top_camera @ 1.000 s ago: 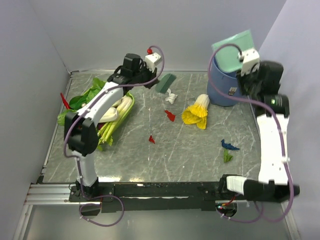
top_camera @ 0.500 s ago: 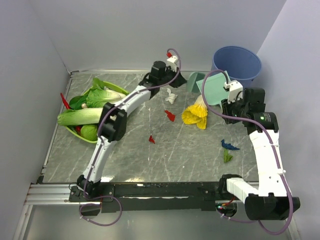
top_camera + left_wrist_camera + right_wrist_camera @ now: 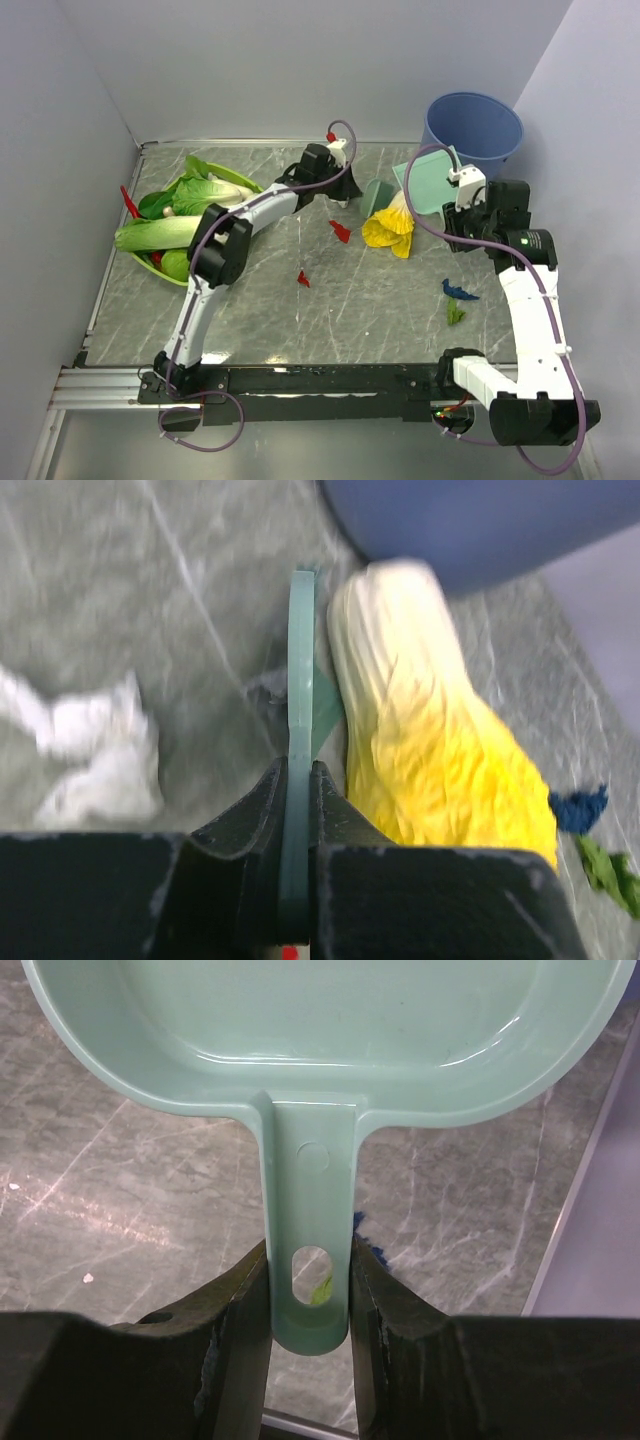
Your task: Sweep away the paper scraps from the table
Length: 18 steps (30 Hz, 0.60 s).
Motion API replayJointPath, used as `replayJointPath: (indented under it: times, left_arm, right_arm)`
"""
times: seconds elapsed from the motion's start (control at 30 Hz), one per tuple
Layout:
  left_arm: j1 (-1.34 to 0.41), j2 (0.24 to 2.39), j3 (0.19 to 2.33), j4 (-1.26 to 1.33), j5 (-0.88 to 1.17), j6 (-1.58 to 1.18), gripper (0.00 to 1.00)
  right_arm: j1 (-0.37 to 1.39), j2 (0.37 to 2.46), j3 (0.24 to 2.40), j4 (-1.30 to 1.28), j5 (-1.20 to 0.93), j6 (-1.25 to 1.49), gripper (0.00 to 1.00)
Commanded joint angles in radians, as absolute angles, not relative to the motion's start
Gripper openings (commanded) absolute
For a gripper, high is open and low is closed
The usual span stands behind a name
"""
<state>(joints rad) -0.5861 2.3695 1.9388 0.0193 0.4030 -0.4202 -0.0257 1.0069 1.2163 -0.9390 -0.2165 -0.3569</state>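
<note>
My left gripper (image 3: 347, 186) is shut on a thin green brush (image 3: 378, 195), whose edge (image 3: 300, 670) stands against the yellow-and-white vegetable (image 3: 430, 760). A white paper scrap (image 3: 90, 755) lies just left of the brush. My right gripper (image 3: 457, 216) is shut on the handle (image 3: 310, 1250) of the mint dustpan (image 3: 425, 185), held behind the vegetable (image 3: 392, 226). Two red scraps (image 3: 340, 232) (image 3: 303, 279) lie mid-table (image 3: 380, 310). A dark blue scrap (image 3: 459, 291) and a green scrap (image 3: 455, 313) lie at the right.
A blue bin (image 3: 475, 125) stands in the back right corner. A green basket (image 3: 150, 262) of leafy vegetables (image 3: 190, 205) sits at the left, with a red piece (image 3: 130, 203) beside it. Pale walls close in the table on three sides.
The right arm brought the dustpan down from over the bin to behind the yellow vegetable. The left arm carried the brush rightward to that vegetable, past the white scrap.
</note>
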Motion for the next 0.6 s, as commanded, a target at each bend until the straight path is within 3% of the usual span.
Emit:
replayJointPath:
  times: [0.0,0.23,0.43,0.57]
  left_arm:
    - [-0.583,2.203,1.888,-0.069,0.391,-0.374,0.01]
    - [-0.558,1.958,1.646,-0.199,0.406,-0.221,0.01]
    - [-0.500,1.799,1.618,-0.275,0.550,-0.051,0.01]
    - [-0.500,1.796,1.676,-0.207,0.507,-0.011,0.01]
  right_arm:
    - [-0.026,1.025,1.232,-0.874,-0.250,-0.339,0.00]
    - [-0.025,1.071,1.247,-0.850,-0.276,-0.354,0.00]
    - [-0.025,1.092,1.243,-0.811,-0.278,-0.344,0.00]
    - [-0.025,1.103,1.243,-0.798,-0.299,-0.333,0.00]
